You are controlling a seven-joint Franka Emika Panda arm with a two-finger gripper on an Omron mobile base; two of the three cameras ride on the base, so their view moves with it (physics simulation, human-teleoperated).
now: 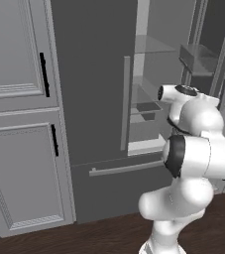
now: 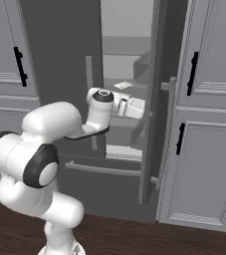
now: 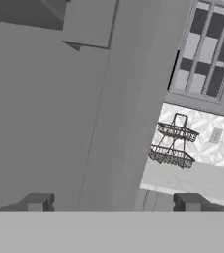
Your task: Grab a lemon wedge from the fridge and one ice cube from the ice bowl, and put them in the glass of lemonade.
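- Nearest the base cameras stands the white arm (image 1: 193, 158), folded at the elbow, with its wrist reaching toward the fridge (image 1: 91, 89).
- One fridge door (image 2: 152, 124) stands swung out at the right side of the fridge, and pale grey shelves (image 1: 151, 47) show in the gap behind it.
- Gripper (image 3: 112, 202): in the hand view its two dark fingertips (image 3: 37, 201) stand well apart, with nothing between them; they hold nothing.
- Beyond the fingertips the hand view shows a flat grey panel of the fridge, and past its edge a tiered wire basket rack (image 3: 175, 143) against a pale patterned wall.
- Lemon wedge: I cannot pick it out on any shelf; it is either hidden by the arm and door or too small to tell. A small pale patch (image 2: 123, 85) lies on a shelf above the wrist, but what it is stays unclear.
- Step in hand, as I judge it: pushing the fridge door further open from its inner side, so the task seems at an early stage.
- To do it well, the hand likely needs to keep pushing the door panel outward until it is wide open, so the wedge can be reached afterwards.
- Risk, in my view: the wrist sits close to the open door, so a wide swing could knock it.
- Such a tiny piece probably needs a centred, gentle pinch, or it could slip aside on the shelf.
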